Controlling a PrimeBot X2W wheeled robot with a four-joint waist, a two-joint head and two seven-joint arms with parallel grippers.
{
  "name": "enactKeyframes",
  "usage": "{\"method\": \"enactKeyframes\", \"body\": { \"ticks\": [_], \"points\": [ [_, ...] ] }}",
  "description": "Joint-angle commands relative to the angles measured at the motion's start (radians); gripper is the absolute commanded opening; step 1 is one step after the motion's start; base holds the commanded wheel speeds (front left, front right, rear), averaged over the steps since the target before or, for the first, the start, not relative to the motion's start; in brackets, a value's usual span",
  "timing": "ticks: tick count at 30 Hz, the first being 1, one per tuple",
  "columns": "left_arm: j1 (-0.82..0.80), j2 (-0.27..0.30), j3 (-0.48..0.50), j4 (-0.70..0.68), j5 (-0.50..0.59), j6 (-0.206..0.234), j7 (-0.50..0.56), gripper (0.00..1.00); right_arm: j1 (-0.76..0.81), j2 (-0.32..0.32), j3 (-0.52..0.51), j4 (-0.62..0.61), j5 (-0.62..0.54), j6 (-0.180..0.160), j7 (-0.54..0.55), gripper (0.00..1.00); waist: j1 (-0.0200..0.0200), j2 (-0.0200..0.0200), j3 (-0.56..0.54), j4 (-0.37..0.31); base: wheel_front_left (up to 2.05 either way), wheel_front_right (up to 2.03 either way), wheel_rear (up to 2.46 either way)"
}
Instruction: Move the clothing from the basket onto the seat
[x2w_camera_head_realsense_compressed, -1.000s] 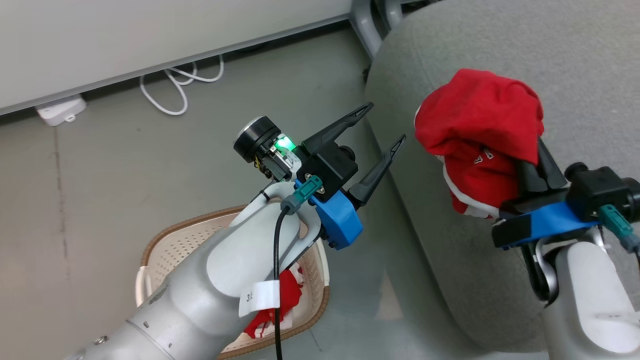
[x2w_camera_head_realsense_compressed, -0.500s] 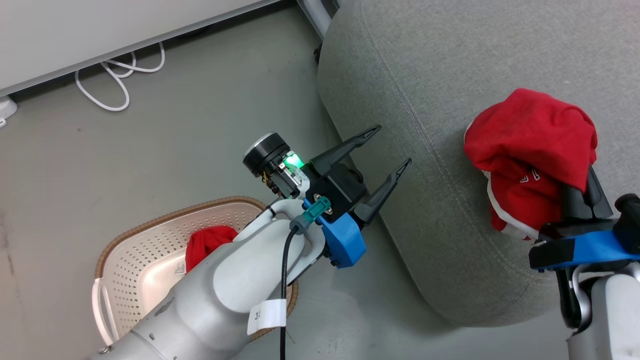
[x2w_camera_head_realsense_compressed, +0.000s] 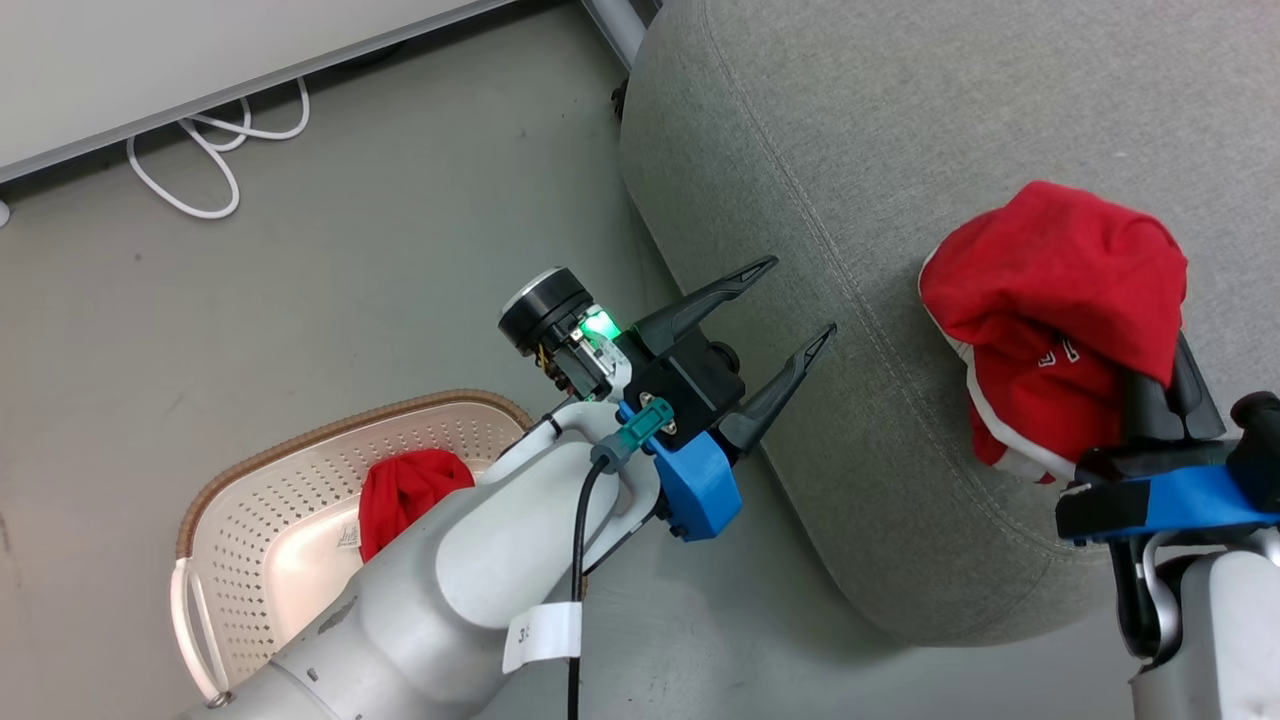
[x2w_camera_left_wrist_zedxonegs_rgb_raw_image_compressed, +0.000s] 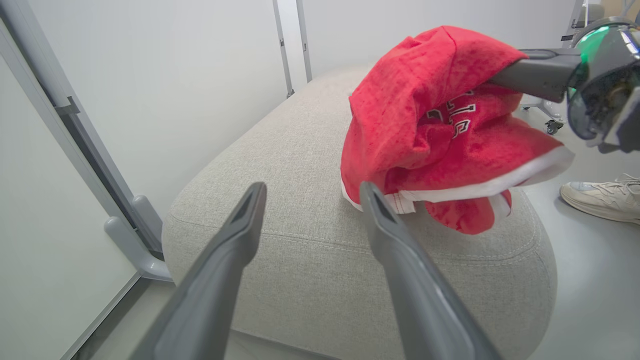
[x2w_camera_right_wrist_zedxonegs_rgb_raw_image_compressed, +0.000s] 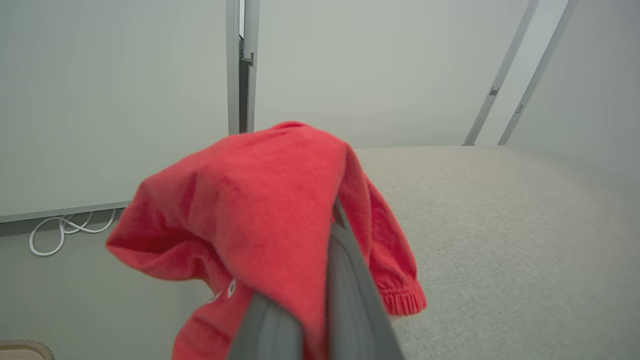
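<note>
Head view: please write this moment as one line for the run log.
right gripper: shut on held garment, over seat | left gripper: open, empty | basket: second garment inside

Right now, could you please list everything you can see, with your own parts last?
seat: one, light grey, right side of the head view.
basket: one, cream with a brown rim, on the floor left of the seat.
held garment: one, red with white trim, hanging from the right gripper over the seat.
second garment: one, red, inside the basket.
cable: one, white, looped on the floor by the wall.
shoe: one, pale, on the floor beyond the seat.
left gripper: one, dark, open and empty, at the seat's edge.
right gripper: one, dark, shut on the held garment.
</note>
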Motion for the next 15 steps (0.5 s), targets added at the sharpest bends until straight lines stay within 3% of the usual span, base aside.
{"method": "enactKeyframes", "body": {
  "ticks": [1, 7, 15],
  "points": [
    [0.005, 0.002, 0.003, 0.0, 0.0, -0.004, -0.003, 1.0, -0.016, 0.002, 0.003, -0.009, 0.002, 0.0, -0.004, 0.0, 0.0, -0.0001, 0.002, 0.002, 0.0, 0.0, 0.0],
    [-0.01, 0.013, 0.012, -0.012, 0.015, 0.001, -0.003, 1.0, -0.087, -0.002, 0.016, -0.045, -0.01, 0.0, -0.004, 0.0, 0.0, -0.0001, 0.038, -0.003, 0.0, 0.0, 0.0],
    [-0.07, 0.022, 0.001, -0.023, 0.04, -0.003, -0.002, 1.0, -0.295, -0.091, -0.016, -0.071, 0.005, 0.0, -0.004, 0.0, 0.0, -0.0001, 0.157, 0.02, 0.0, 0.0, 0.0]
  ]
}}
